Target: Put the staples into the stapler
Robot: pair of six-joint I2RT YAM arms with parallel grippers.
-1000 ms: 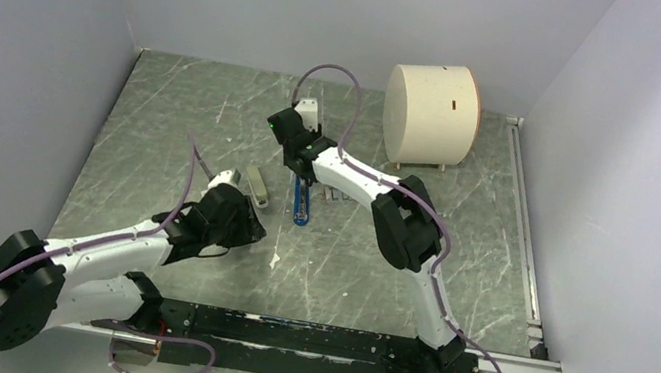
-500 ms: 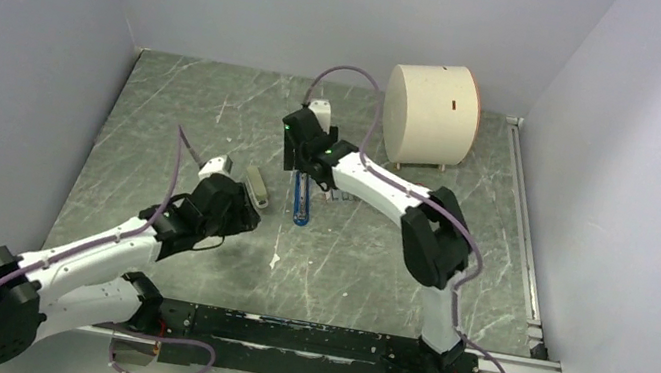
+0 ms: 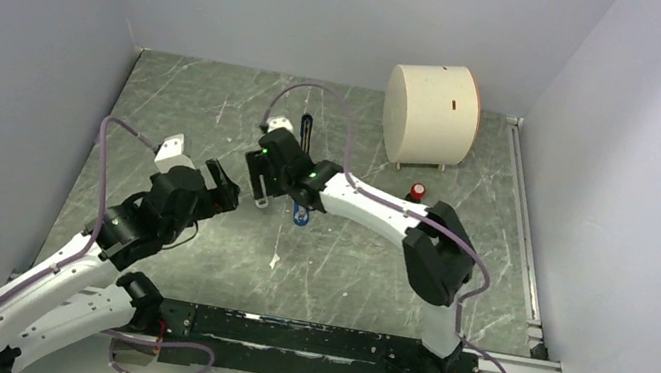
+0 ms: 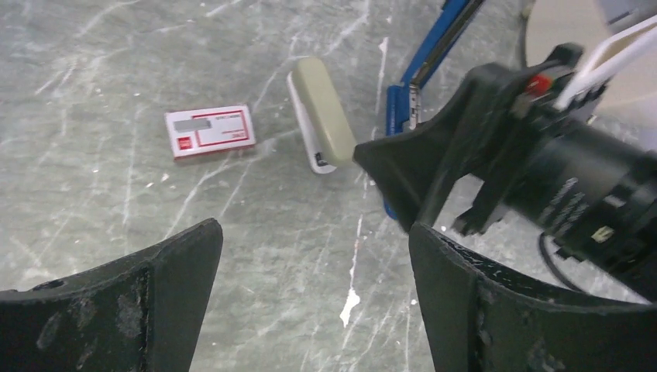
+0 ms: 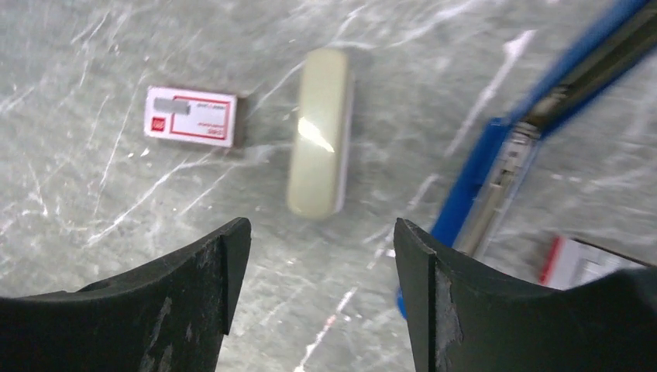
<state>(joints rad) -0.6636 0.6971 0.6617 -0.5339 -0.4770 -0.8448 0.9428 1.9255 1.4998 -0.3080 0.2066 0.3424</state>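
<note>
The blue stapler [image 5: 474, 175] lies on the grey table, its thin black arm [image 3: 305, 129] stretched out toward the back and its blue tip [image 3: 301, 215] showing under the right arm. My right gripper [image 5: 321, 226] hovers open just left of it, above a beige oblong piece [image 5: 319, 132]. My left gripper [image 4: 314, 232] is open and empty, further left and nearer, and faces the same piece [image 4: 321, 122] and the stapler [image 4: 428, 48]. In the top view both grippers, left [image 3: 224, 179] and right [image 3: 256, 180], stand close together. Loose staples are not in view.
A small red-and-white box [image 4: 211, 130] lies left of the beige piece. Another red-edged box [image 5: 577, 263] sits right of the stapler. A cream drum [image 3: 430, 112] stands at the back right, with a small red thing [image 3: 417, 191] in front of it. Walls close in on three sides.
Both grippers have opened wider. The right gripper moved left, off the stapler and toward the beige piece. The left arm drew back and left. The stapler's black arm now shows stretched backward.
</note>
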